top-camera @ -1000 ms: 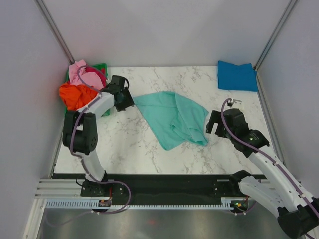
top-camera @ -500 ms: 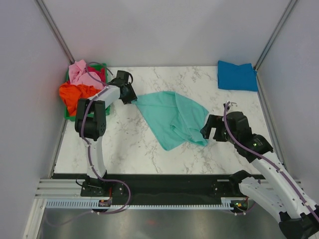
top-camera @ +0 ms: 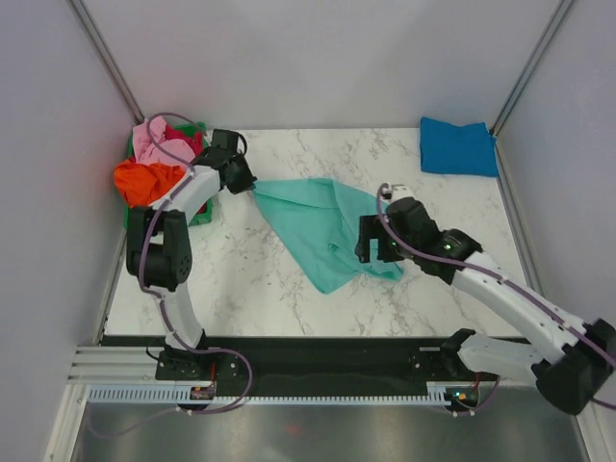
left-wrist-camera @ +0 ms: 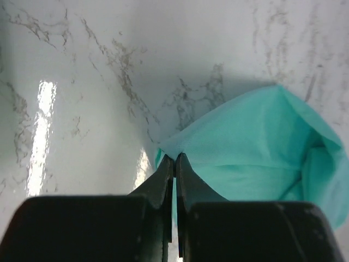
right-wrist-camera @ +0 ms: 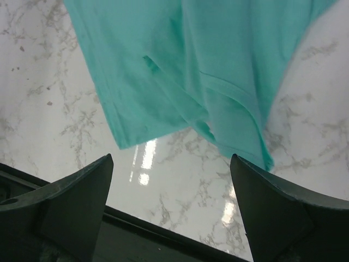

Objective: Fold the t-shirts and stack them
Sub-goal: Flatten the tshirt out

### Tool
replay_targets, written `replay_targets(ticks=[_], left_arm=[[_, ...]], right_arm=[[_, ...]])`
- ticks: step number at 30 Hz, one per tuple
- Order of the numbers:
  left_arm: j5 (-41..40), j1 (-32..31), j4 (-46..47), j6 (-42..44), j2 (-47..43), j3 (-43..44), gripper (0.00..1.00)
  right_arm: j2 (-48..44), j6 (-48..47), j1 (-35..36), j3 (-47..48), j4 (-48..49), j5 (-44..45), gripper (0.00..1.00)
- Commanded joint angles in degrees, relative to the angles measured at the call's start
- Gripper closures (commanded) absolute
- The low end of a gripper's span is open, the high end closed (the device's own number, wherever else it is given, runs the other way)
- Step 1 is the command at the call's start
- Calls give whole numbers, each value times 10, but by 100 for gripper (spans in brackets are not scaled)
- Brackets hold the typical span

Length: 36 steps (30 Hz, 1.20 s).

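Observation:
A crumpled mint-teal t-shirt [top-camera: 327, 226] lies mid-table, and shows in the left wrist view [left-wrist-camera: 256, 147] and the right wrist view [right-wrist-camera: 180, 65]. My left gripper [top-camera: 246, 182] is shut on the shirt's far-left corner, the cloth pinched at its fingertips [left-wrist-camera: 175, 159]. My right gripper [top-camera: 372, 246] hovers open over the shirt's near-right edge, its fingers wide apart [right-wrist-camera: 171, 161] with nothing between them. A folded bright blue t-shirt [top-camera: 458, 146] sits at the back right. Orange [top-camera: 144, 181], pink [top-camera: 149, 138] and red [top-camera: 189, 143] t-shirts are heaped at the left.
A green crate [top-camera: 200, 216] under the heap stands at the table's back-left edge, right beside the left arm. Grey walls close in both sides and the back. The black rail [right-wrist-camera: 54, 183] of the table's near edge shows below the right gripper.
My left gripper closed on the teal shirt's corner. The right arm swung left, from beside the shirt to above its near-right edge, staying open.

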Motion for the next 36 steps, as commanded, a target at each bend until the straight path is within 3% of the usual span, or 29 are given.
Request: replay_targets(ticks=[1, 5, 9, 11, 15, 20, 23, 26, 27, 29, 34, 36], left_arm=[[23, -2, -11, 12, -135, -23, 98], [49, -2, -17, 13, -189, -76, 98], [65, -2, -25, 20, -227, -131, 98], [63, -2, -24, 22, -253, -147, 98], [58, -2, -24, 26, -274, -174, 98], [61, -1, -24, 30, -278, -179, 98], [61, -2, -24, 30, -279, -178, 98], [62, -2, -24, 31, -282, -177, 98], [63, -2, -25, 33, -284, -175, 98], [65, -2, -32, 36, -294, -170, 98], [58, -2, -87, 64, -343, -116, 98], [41, -2, -109, 93, -392, -84, 98]], right_arm=[[113, -13, 63, 88, 44, 59, 4], [262, -12, 75, 170, 67, 88, 10], [355, -16, 84, 218, 80, 91, 27], [404, -21, 93, 245, 82, 96, 29], [462, -33, 103, 280, 83, 103, 40], [511, -34, 107, 295, 84, 118, 41], [535, -35, 108, 303, 83, 120, 49], [537, -40, 108, 302, 80, 137, 69], [536, -43, 107, 303, 77, 142, 82], [524, -50, 102, 311, 61, 151, 98], [432, -73, 89, 326, 16, 190, 100], [350, -86, 89, 338, -9, 204, 100]])
